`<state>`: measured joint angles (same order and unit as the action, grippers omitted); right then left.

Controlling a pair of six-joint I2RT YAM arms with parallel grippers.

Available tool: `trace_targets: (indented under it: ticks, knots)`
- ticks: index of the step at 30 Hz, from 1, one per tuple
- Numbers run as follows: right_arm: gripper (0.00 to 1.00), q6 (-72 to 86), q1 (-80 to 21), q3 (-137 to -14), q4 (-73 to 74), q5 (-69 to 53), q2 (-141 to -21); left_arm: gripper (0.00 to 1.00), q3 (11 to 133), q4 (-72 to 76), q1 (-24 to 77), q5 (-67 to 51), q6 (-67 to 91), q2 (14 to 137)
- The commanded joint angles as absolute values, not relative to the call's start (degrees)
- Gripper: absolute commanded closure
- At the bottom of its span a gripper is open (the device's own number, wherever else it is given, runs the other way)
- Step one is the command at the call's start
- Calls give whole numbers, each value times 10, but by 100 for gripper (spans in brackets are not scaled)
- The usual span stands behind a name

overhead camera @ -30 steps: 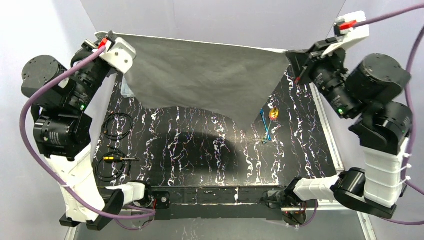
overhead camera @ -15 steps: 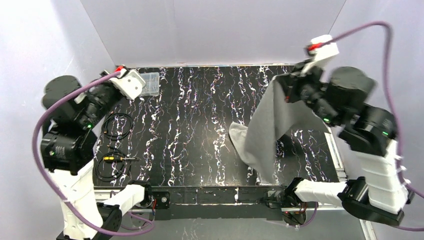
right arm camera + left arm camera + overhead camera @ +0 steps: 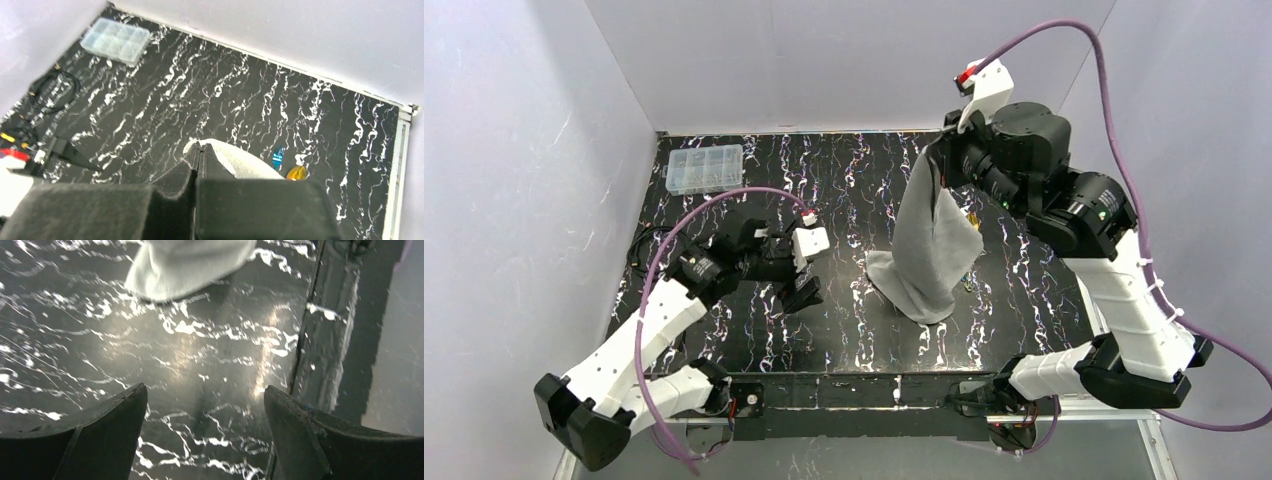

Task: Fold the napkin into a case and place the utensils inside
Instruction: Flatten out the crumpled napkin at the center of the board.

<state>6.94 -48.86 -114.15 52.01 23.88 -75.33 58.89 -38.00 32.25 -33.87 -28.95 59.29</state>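
Observation:
The light-grey napkin hangs in a long bunch from my right gripper, which is shut on its top corner. The napkin's lower end rests crumpled on the black marbled table. In the right wrist view the shut jaws pinch the napkin. Beside it lie the utensils, a blue one and an orange one. From above they are mostly hidden behind the napkin. My left gripper is low over the table, left of the napkin's bottom, open and empty. The napkin's end lies ahead of it.
A clear plastic compartment box stands at the back left corner. Black cable loops lie along the left edge, partly under my left arm. The table's near metal rim runs just right of the left fingers. Grey walls enclose three sides.
A second ago both grippers held the napkin spread out. The left one let go, swung down to mid-table and opened. The right one carried the hanging napkin leftward.

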Motion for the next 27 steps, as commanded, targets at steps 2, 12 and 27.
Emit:
trace_targets:
  ticks: [2,12,27]
  knots:
    - [99,107,-487,-1238,468,244,-791,15,553,-180,394,-234,-179,551]
    - [99,64,-487,-1251,444,309,-806,11,409,-84,587,-170,-469,608]
    - [99,35,-487,-1090,376,413,-757,2,487,94,679,-73,-456,933]
